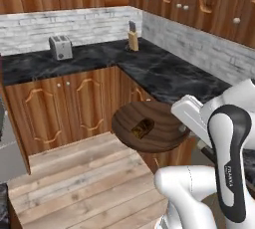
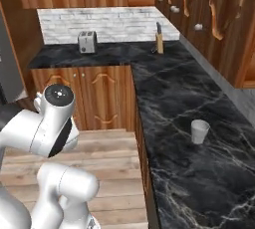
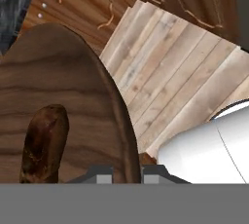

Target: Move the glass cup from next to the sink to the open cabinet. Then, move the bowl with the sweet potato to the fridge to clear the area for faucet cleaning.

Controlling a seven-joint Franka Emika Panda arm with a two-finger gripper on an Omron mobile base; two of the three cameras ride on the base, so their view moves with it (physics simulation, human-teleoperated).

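The dark wooden bowl hangs in the air over the wooden floor, just off the corner of the black counter. My gripper is shut on its right rim. The sweet potato lies inside it. In the hand view the bowl spreads across the left, the sweet potato lies low in it, and my gripper pinches the rim. The glass cup stands upright on the counter at the right, apart from my arm. The sink, faucet and open cabinet are out of view.
An L-shaped black marble counter carries a toaster and a knife block at the back. Lower cabinets with small round knobs stand beneath it. Plank floor lies below the bowl. A dark grey panel stands at the left edge.
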